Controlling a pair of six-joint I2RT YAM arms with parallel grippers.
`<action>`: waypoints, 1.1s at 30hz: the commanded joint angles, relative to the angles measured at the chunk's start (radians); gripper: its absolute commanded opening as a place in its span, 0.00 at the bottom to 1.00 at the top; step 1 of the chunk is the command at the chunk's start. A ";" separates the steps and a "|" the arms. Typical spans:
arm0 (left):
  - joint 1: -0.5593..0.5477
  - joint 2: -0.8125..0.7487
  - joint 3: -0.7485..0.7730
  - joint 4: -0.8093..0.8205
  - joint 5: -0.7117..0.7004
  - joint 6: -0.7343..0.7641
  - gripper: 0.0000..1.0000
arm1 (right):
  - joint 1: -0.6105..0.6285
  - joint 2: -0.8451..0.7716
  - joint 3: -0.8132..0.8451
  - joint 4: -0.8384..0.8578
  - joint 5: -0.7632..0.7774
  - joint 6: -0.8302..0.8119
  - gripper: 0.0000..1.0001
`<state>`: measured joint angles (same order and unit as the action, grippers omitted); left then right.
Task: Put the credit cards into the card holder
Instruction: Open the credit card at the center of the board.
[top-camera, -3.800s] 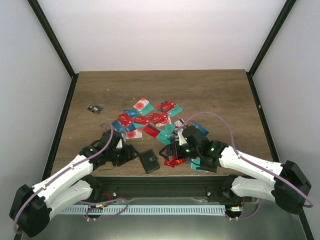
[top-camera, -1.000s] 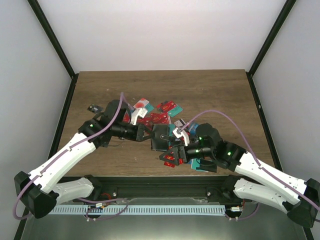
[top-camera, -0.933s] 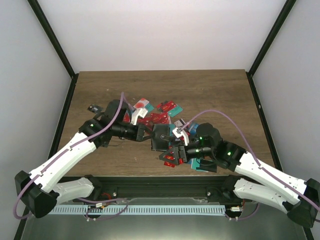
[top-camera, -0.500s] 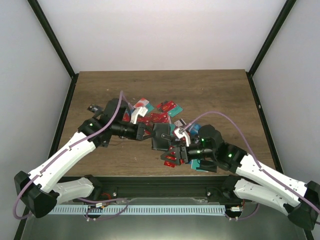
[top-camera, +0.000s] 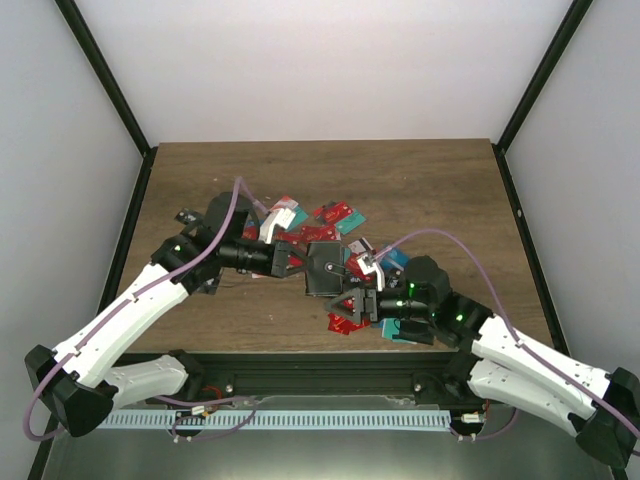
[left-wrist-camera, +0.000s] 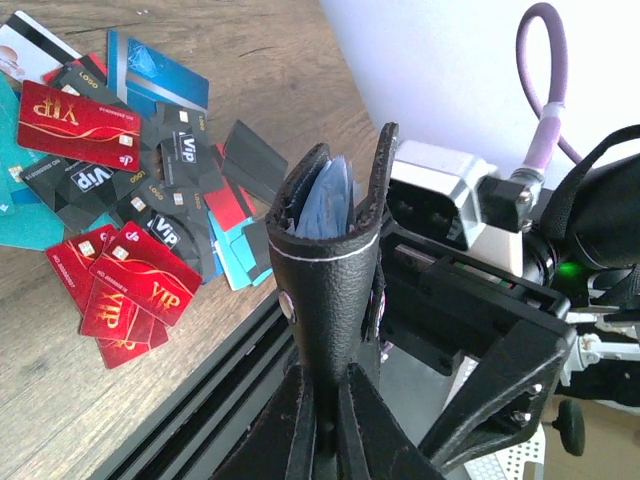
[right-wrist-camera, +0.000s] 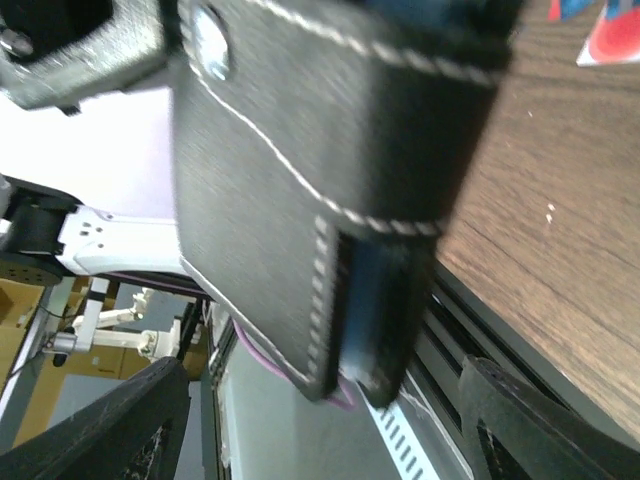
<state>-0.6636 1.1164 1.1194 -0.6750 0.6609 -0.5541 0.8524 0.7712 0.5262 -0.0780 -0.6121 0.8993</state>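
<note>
Card holder (top-camera: 322, 272) is off the front of the desk (top-camera: 430, 180) now, raised over the near side of the credit cards (top-camera: 330, 235); both arms have swung in to meet at it; left claw (left-wrist-camera: 325, 415) pinched hard on the holder's bottom fold, holder upright, mouth slightly agape, its clear plastic sleeves showing between the flaps; right claw (right-wrist-camera: 320, 420) spread wide, fingers either side of the holder, nothing gripped that I can see; step looks like passing the holder to the right claw; next probably needs the right claw closed on the holder, left letting go
</note>
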 joint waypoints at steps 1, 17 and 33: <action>0.002 -0.014 0.015 0.061 0.038 -0.031 0.04 | -0.016 0.010 0.003 0.166 0.020 0.065 0.74; 0.003 -0.072 -0.104 0.235 0.095 -0.107 0.07 | -0.067 0.120 0.015 0.370 -0.041 0.096 0.31; 0.054 -0.174 -0.091 0.255 0.010 -0.076 0.82 | -0.144 0.160 0.076 0.480 -0.252 0.091 0.01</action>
<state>-0.6407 0.9997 1.0218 -0.5060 0.6239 -0.6292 0.7464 0.9211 0.5304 0.3077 -0.7502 1.0039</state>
